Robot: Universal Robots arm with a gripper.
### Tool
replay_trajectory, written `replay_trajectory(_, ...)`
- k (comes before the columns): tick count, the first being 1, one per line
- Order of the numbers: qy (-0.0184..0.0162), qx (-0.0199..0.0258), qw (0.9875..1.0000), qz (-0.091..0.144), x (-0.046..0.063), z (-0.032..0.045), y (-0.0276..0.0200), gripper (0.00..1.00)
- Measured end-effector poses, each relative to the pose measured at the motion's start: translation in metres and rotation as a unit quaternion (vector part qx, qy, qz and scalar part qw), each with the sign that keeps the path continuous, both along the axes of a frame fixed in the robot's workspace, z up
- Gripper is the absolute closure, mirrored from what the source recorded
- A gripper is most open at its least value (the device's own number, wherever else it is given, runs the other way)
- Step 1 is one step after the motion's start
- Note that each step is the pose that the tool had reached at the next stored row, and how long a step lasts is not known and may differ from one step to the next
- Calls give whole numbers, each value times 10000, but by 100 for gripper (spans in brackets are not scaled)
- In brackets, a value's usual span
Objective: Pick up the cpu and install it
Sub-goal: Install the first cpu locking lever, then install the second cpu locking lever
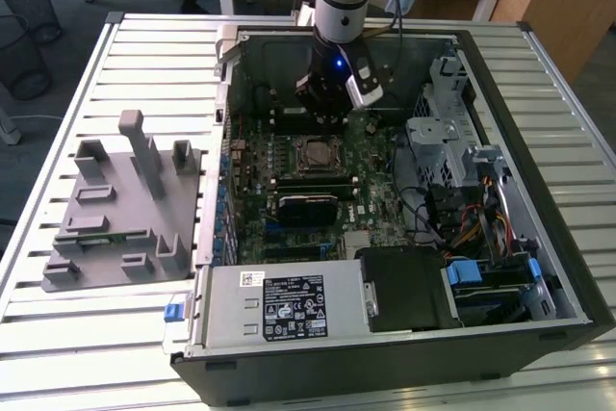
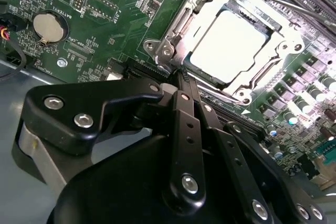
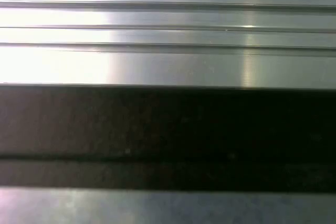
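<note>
Gripper (image 2: 181,74), black, fingers pressed together and empty, hangs vertically just beside the silvery-grey square cpu (image 2: 227,45), which lies seated inside the metal-framed socket (image 2: 167,51), ringed closely by green motherboard (image 2: 105,19) parts.

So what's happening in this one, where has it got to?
A robot arm is reaching into an open computer case lying on a slatted metal table. Its tool hangs over the green board, just beside the processor socket. The cpu already sits in that socket, inside the metal frame. The tool's fingers look closed together, with nothing between them.
</note>
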State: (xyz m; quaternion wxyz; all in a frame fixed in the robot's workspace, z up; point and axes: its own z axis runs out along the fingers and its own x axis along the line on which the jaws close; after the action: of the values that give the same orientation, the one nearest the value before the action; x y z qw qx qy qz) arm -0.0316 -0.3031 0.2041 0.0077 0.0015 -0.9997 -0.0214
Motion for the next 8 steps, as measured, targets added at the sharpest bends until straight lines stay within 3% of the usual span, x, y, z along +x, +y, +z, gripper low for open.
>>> replay_trajectory(8, 0, -1, 10000, 0, 9, 0, -23, 89)
